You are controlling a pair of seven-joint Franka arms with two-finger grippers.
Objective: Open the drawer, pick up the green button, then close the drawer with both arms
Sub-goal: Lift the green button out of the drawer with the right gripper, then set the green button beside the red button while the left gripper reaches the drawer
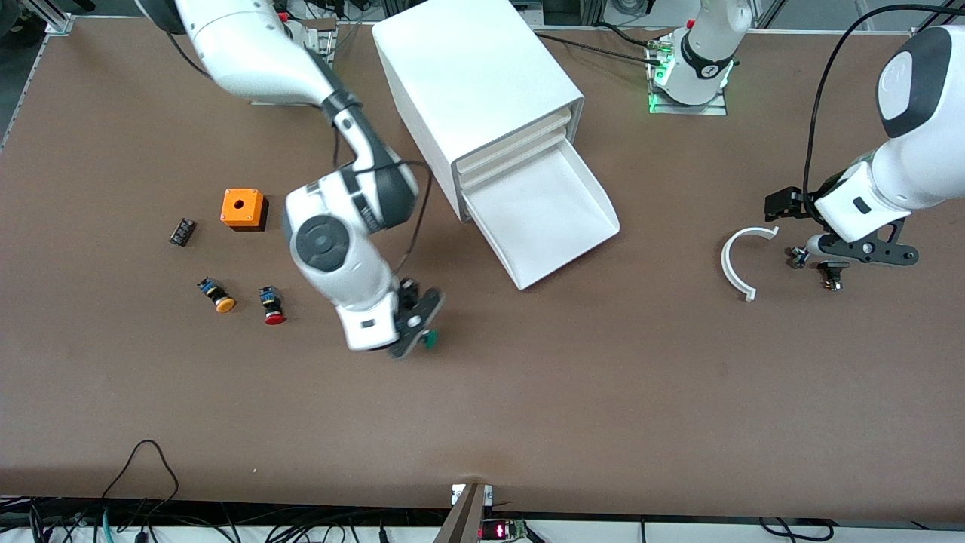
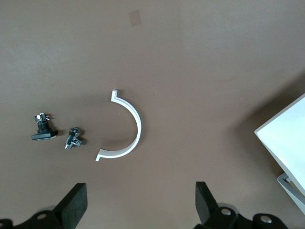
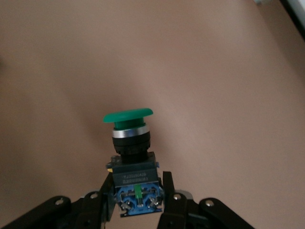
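Observation:
The lowest drawer (image 1: 554, 215) of the white cabinet (image 1: 475, 75) is pulled out, and nothing shows in it. My right gripper (image 1: 417, 326) is shut on the green-capped button (image 1: 430, 341), well above the bare table, nearer the front camera than the cabinet. In the right wrist view the fingers (image 3: 167, 191) clamp the black-and-blue body and the green cap (image 3: 128, 116) points away from the gripper (image 3: 137, 191). My left gripper (image 1: 782, 204) is open and empty over the table at the left arm's end, with wide-apart fingers (image 2: 76, 202) in the left wrist view.
An orange box (image 1: 243, 208), a small black part (image 1: 182, 231), an orange-capped button (image 1: 217, 296) and a red-capped button (image 1: 272, 305) lie toward the right arm's end. A white arc piece (image 1: 742, 260) (image 2: 131, 133) and two small parts (image 1: 798, 257) (image 1: 832, 274) lie by the left gripper.

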